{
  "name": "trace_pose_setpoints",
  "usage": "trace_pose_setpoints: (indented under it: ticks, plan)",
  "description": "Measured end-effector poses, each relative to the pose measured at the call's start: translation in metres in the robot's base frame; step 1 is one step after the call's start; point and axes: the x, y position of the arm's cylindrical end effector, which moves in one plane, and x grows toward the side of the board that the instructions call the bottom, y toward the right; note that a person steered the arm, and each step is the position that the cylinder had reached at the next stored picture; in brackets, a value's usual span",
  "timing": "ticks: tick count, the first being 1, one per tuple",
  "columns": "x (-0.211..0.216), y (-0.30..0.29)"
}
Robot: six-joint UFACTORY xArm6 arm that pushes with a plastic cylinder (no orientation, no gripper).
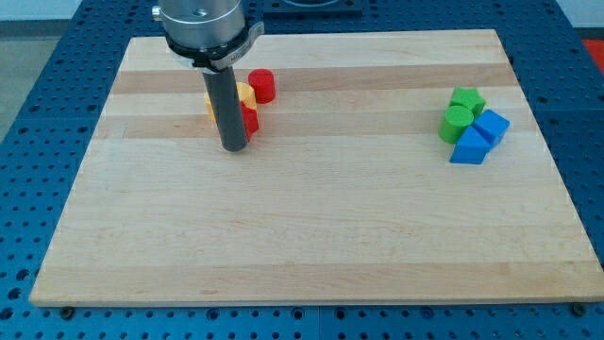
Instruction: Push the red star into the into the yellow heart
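My tip (233, 147) rests on the wooden board (311, 236) at the upper left. The rod stands in front of a tight cluster of blocks and hides much of it. A red block, seemingly the red star (249, 119), peeks out just right of the rod, touching or nearly touching it. A yellow block, seemingly the yellow heart (244, 93), shows right behind it, and an orange-yellow sliver (209, 101) shows left of the rod. A red cylinder (261, 86) sits at the cluster's upper right. The tip is at the cluster's lower edge.
At the view's right stands a second cluster: a green star-like block (467, 99), a green cylinder (455, 122), a blue block (491, 126) and a blue triangular block (470, 147), all touching. Blue perforated table surrounds the board.
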Motion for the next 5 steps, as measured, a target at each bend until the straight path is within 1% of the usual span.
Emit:
trace_pose_setpoints:
  ticks: [5]
  plan:
    - [-0.0053, 0.0005]
